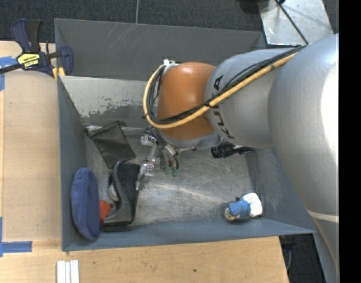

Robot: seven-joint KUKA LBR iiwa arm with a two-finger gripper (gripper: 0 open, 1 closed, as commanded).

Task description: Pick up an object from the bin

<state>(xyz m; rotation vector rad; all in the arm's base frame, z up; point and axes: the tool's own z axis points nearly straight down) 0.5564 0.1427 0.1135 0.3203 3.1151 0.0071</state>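
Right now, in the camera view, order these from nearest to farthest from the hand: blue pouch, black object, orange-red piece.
1. The black object, just beside the hand, on its view-left side.
2. The orange-red piece, between the other two.
3. The blue pouch, against the bin's view-left wall.

One grey metal bin [168, 232] was counted. Five loose things were counted in it, each of a different kind. One blue padded oblong thing [85, 204] was noted along the left wall. One small orange-red thing [104, 209] was noted just beside it, too small for its kind to be told. One black open-framed thing [126, 193] was counted next to these. One dark flat sheet-like thing [112, 141] was counted toward the back left corner. One small blue-and-white soft toy [244, 207] was counted near the front right corner. One robot arm [275, 99] with one gripper [164, 161] was counted above the bin.
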